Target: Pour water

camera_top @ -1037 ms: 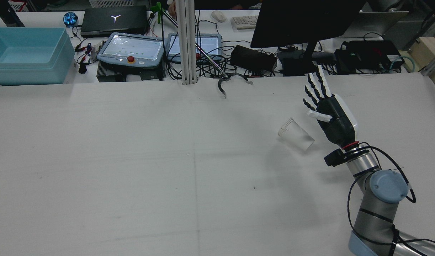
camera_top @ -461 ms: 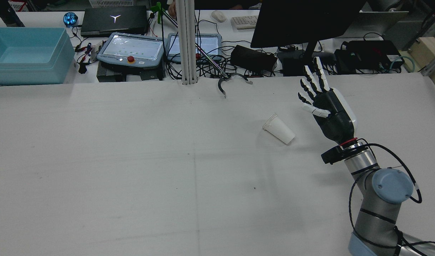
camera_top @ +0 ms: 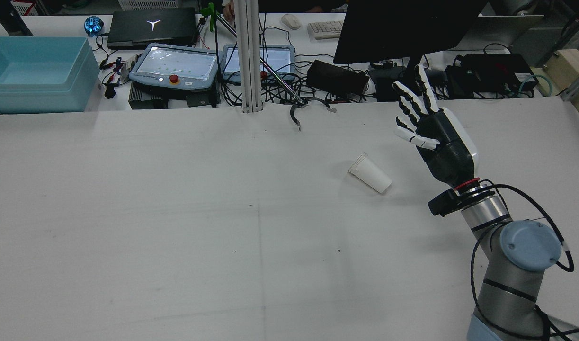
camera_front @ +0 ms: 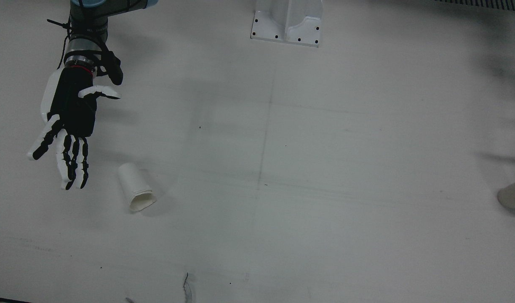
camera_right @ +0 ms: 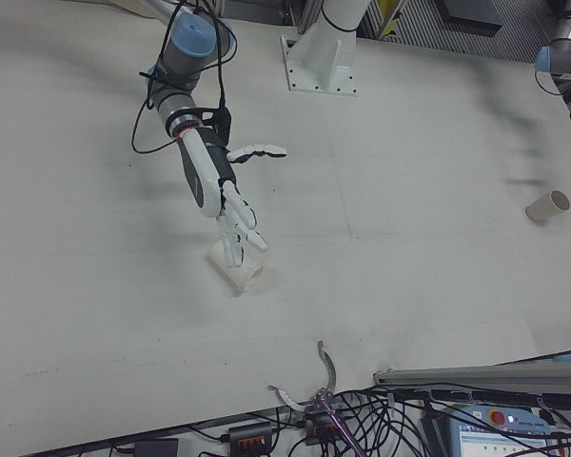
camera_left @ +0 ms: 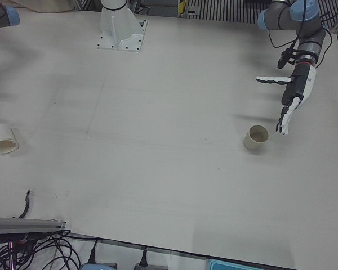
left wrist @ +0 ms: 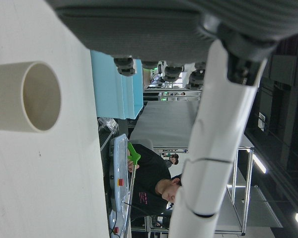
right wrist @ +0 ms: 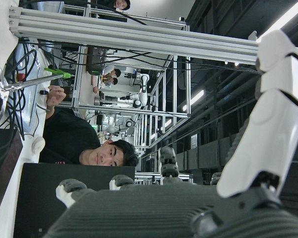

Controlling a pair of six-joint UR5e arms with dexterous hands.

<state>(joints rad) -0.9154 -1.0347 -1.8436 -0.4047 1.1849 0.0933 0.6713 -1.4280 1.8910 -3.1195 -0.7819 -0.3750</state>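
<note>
A white paper cup (camera_top: 370, 174) lies on its side on the table, mouth toward the far left; it also shows in the front view (camera_front: 134, 187) and the right-front view (camera_right: 236, 268). My right hand (camera_top: 436, 137) hovers open just right of it, fingers spread, touching nothing. A beige cup (camera_left: 256, 137) stands upright on the other half of the table. My left hand (camera_left: 293, 98) hangs open beside and above it, fingers extended and apart. The left hand view shows that cup's open mouth (left wrist: 25, 96).
Beyond the table's far edge stand a blue bin (camera_top: 38, 71), teach pendants (camera_top: 173, 66), a monitor (camera_top: 403, 28) and tangled cables. An aluminium post (camera_top: 249, 54) rises at the far middle. A pedestal base (camera_front: 287, 21) sits on the robot's side. A person shows in both hand views.
The white cup, blurred close to the right hand a second ago, has moved left and come to rest on its side. The right hand has lifted away with fingers spread wider.
</note>
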